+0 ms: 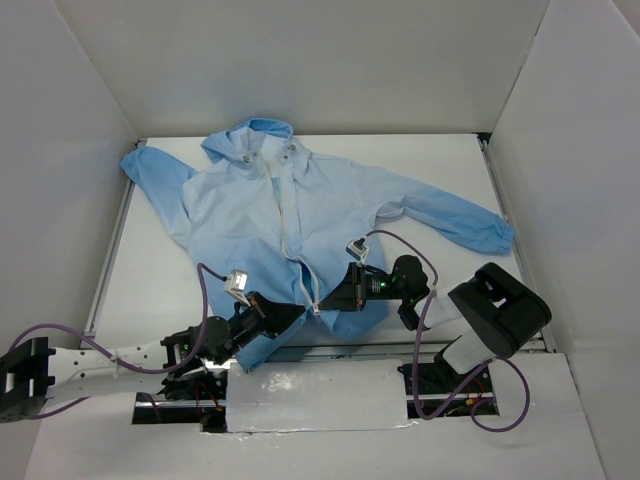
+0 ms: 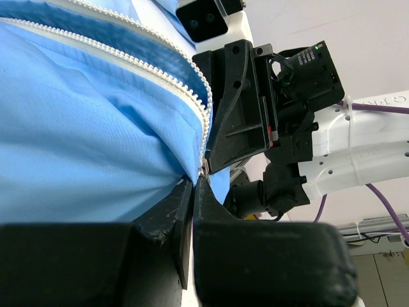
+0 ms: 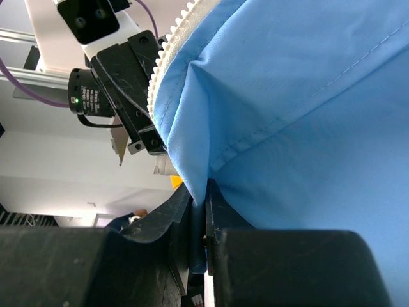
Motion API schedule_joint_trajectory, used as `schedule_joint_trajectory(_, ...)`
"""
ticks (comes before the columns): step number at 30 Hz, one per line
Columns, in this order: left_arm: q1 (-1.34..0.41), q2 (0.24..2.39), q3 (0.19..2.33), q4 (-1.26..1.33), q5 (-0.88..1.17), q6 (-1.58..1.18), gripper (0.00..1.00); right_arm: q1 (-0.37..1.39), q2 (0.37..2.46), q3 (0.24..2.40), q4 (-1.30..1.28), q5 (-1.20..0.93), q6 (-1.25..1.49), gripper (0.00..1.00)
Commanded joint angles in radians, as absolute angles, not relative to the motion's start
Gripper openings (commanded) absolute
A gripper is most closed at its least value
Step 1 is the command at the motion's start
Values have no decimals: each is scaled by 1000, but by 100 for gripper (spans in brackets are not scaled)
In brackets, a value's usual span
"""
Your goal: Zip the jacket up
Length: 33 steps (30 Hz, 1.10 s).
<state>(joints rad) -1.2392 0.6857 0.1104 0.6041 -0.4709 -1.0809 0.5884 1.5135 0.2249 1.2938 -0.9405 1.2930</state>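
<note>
The light-blue hooded jacket (image 1: 300, 210) lies face up on the table, hood at the far side, its white zipper strip (image 1: 290, 225) running down the middle. My left gripper (image 1: 298, 315) is shut on the jacket's hem right at the bottom of the zipper; in the left wrist view (image 2: 193, 182) the metal zipper end (image 2: 204, 167) sits at its fingertips. My right gripper (image 1: 330, 297) is shut on the other side of the hem, a fold of blue cloth (image 3: 204, 192) pinched between its fingers. The two grippers almost touch.
White walls enclose the table on three sides. The jacket's sleeves spread out to the far left (image 1: 150, 170) and right (image 1: 480, 230). A white plate (image 1: 315, 395) covers the near edge between the arm bases.
</note>
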Motion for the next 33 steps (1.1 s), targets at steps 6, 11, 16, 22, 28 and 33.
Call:
schedule_joint_trajectory(6,-1239,675,127,666,-474,-1104,0,583,1473,229,1761,-968,1284,0)
schedule_joint_trajectory(11,-1239,670,126,661,-485,-1112,0,584,1465,229,1763,-979,1282,0)
schedule_joint_trajectory(16,-1239,670,137,649,-491,-1112,0,584,1489,212,1763,-979,1273,0)
schedule_joint_trajectory(22,-1239,670,146,644,-488,-1106,0,586,1476,210,1761,-982,1270,0)
schedule_joint_trajectory(28,-1239,684,141,660,-474,-1114,0,584,1502,236,1761,-980,1276,0)
schedule_joint_trajectory(33,-1239,684,138,661,-469,-1118,0,581,1505,250,1763,-983,1279,0)
